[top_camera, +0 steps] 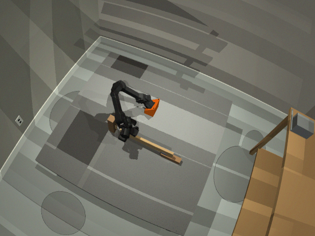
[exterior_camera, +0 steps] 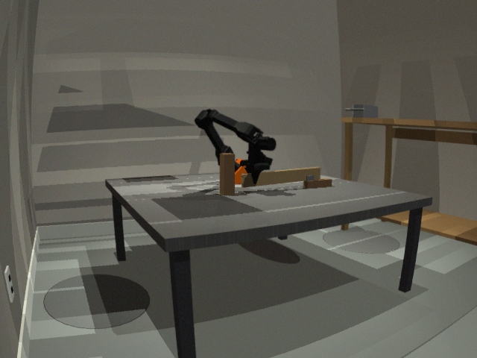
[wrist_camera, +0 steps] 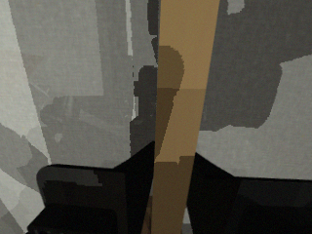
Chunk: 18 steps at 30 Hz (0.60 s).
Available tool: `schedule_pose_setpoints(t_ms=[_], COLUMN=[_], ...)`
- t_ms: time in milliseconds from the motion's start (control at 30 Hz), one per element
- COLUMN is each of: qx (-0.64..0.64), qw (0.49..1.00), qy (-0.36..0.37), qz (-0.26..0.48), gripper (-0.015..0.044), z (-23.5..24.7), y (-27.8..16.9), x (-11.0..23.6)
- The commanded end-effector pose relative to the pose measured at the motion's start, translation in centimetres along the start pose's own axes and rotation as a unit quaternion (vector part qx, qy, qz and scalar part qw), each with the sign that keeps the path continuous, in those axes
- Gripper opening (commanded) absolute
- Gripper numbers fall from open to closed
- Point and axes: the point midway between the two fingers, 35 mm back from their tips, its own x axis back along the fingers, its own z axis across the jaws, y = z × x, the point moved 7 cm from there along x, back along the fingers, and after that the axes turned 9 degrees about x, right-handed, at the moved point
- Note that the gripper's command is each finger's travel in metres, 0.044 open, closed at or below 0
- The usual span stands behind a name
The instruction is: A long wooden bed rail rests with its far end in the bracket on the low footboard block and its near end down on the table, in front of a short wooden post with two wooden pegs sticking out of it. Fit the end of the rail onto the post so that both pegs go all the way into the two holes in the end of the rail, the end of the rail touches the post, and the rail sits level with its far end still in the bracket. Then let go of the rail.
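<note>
The long wooden rail (top_camera: 150,144) (exterior_camera: 288,176) (wrist_camera: 182,97) runs across the table from the post to the low footboard block (top_camera: 177,160) (exterior_camera: 320,183). Its far end sits in the small grey bracket (exterior_camera: 310,177). The short upright post (top_camera: 110,123) (exterior_camera: 227,173) stands at the rail's near end. In the side view a small gap shows between post and rail end. The pegs are hidden behind the arm. My gripper (top_camera: 125,133) (exterior_camera: 256,174) (wrist_camera: 167,146) is shut on the rail close to its near end, one dark finger on each side.
The arm's orange base (top_camera: 152,107) (exterior_camera: 241,169) sits behind the post. The dark table (exterior_camera: 269,219) has its front edge well away from the parts. A wooden workbench (top_camera: 279,177) (exterior_camera: 404,123) with a grey box (top_camera: 301,125) (exterior_camera: 364,110) stands off to the right.
</note>
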Motion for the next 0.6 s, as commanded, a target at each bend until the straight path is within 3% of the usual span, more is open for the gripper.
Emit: schedule_pose_setpoints(t_ms=[0, 567], qx=[-0.001, -0.001], qw=[1.0, 1.0], qy=[-0.003, -0.003], qz=[-0.005, -0.005], gripper=[0.0, 0.0], z=[-0.09, -0.07], y=[0.1, 0.1], x=[0.44, 1.29])
